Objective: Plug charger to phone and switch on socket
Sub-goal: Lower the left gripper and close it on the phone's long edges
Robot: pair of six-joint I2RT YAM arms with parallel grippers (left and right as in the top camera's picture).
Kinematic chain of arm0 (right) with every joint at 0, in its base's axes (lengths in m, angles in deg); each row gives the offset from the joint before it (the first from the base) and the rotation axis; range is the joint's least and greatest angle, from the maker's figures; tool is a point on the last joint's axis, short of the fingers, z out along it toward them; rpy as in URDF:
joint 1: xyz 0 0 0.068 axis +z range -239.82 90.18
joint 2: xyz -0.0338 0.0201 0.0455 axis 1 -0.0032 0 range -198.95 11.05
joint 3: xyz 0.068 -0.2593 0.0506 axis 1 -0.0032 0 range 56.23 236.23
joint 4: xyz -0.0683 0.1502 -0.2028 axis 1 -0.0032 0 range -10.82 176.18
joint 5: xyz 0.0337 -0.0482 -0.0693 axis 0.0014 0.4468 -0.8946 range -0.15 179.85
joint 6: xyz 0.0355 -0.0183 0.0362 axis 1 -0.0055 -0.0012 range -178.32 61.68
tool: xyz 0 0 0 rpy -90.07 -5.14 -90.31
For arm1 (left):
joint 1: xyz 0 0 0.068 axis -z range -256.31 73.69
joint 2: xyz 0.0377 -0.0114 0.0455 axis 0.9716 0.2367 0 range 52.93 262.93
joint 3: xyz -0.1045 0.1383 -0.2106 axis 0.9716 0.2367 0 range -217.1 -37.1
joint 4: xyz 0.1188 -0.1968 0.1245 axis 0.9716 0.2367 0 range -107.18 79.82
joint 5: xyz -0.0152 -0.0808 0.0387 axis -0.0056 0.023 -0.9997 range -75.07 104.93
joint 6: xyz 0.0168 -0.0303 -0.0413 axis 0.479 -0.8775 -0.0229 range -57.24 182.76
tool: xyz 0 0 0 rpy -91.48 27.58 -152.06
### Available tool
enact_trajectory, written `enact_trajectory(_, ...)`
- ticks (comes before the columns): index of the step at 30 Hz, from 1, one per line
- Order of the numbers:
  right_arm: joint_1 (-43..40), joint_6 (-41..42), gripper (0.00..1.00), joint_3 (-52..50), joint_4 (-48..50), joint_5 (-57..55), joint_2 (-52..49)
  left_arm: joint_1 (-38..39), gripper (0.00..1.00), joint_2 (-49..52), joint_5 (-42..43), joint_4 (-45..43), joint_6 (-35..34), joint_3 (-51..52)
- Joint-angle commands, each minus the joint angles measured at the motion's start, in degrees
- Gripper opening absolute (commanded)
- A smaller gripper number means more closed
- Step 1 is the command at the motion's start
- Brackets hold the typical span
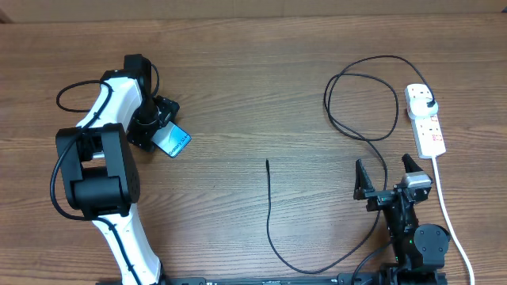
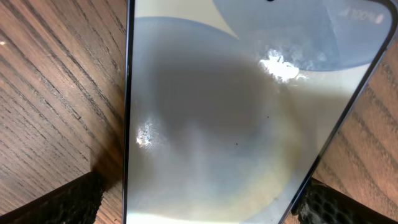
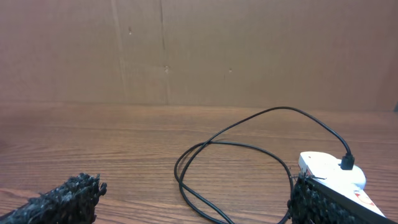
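The phone [image 1: 173, 141], with a light-blue screen, lies at an angle on the wooden table at the left. It fills the left wrist view [image 2: 236, 112]. My left gripper [image 1: 157, 129] [image 2: 199, 199] is open and straddles the phone's end. The right finger is against its edge, and a strip of wood shows beside the left finger. The charger [image 1: 269, 214] has its connector tip [image 1: 267, 162] free at mid-table. It loops right to its black plug [image 1: 428, 104] in the socket [image 1: 428, 131] [image 3: 329, 171]. My right gripper [image 1: 386, 179] [image 3: 193, 199] is open and empty, near the cable loop [image 3: 236, 149].
The socket's thick white cord [image 1: 450, 218] runs down the right side past my right arm. A brown cardboard wall [image 3: 186, 50] stands along the far edge of the table. A thin black wire [image 1: 71, 91] loops off my left arm.
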Motion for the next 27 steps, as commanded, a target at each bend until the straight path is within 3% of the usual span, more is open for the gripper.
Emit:
enact_trajectory(1,0.26,-0.07,1.00,-0.61,0.22,0.46,0.52,-0.26,1.00,2.80,0.24,0.15,-1.40,2.43)
enact_trajectory(27,0.26,-0.07,1.00,-0.61,0.22,0.46,0.52,-0.26,0.86,2.80,0.24,-0.07,-1.40,2.43)
